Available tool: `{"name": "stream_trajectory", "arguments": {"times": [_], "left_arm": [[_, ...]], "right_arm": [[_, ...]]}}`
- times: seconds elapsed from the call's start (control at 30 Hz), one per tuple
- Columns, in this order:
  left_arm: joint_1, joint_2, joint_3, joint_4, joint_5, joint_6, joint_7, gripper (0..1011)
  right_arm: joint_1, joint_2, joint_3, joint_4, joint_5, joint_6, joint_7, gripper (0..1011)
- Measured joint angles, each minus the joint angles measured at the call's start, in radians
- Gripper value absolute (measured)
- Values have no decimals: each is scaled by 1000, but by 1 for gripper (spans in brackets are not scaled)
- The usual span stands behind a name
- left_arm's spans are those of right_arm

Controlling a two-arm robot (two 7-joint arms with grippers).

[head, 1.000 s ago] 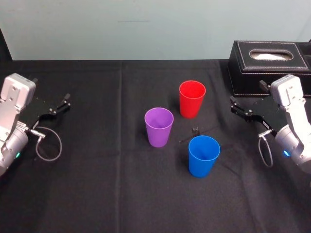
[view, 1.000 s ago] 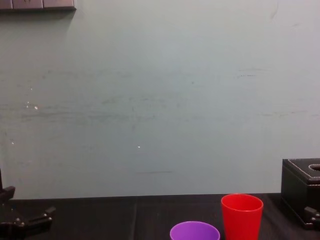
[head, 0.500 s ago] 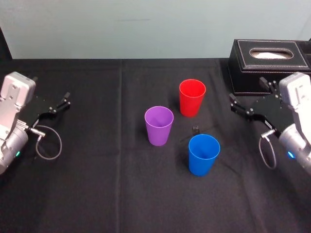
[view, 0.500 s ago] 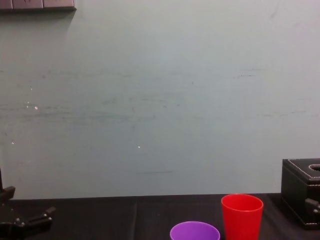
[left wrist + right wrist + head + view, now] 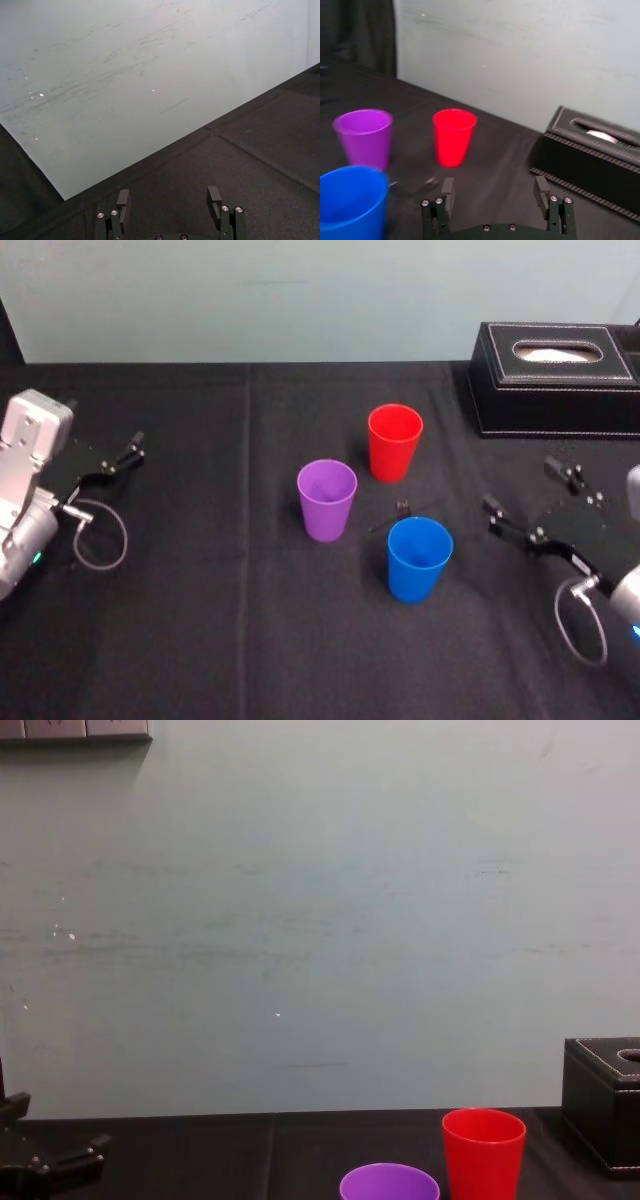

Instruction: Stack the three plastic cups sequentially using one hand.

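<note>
Three plastic cups stand upright and apart on the black cloth: the red cup (image 5: 395, 443) farthest back, the purple cup (image 5: 327, 500) to its front left, the blue cup (image 5: 419, 559) nearest me. My right gripper (image 5: 520, 486) hovers open to the right of the blue cup, holding nothing. From its wrist I see the same open gripper (image 5: 493, 186) facing the red cup (image 5: 452, 137), with the purple cup (image 5: 364, 137) and blue cup (image 5: 351, 202) off to one side. My left gripper (image 5: 132, 448) rests open and idle at the far left, its gap (image 5: 168, 196) bare.
A black box with white stitching (image 5: 556, 377) sits at the back right, behind the right gripper. A small black piece on a thin stick (image 5: 402, 507) lies between the red and blue cups. A pale wall rises behind the table.
My right gripper has come away from the black box, toward me, to the blue cup's right, still open. Cups and left arm have stayed put.
</note>
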Motion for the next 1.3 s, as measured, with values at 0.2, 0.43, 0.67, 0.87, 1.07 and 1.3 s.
{"name": "stream_trajectory", "arguments": {"times": [0.2,0.43,0.67,0.87,1.07,1.3], "left_arm": [[0,0,0,0,0,0,0,1005],[0,0,0,0,0,0,0,1005],[0,0,0,0,0,0,0,1005],[0,0,0,0,0,0,0,1005],[0,0,0,0,0,0,0,1005],[0,0,0,0,0,0,0,1005]], "right_arm": [[-88,16,6,-37,13,-33,46,1003],[-126,12,-6,-41,11,-69,102,1003],[-129,-9,-25,-36,5,-93,156,1003],[-116,-37,-37,-35,8,-96,195,1003],[-98,-69,-50,-22,1,-83,219,1003],[-78,-110,-56,2,-6,-70,231,1003]]}}
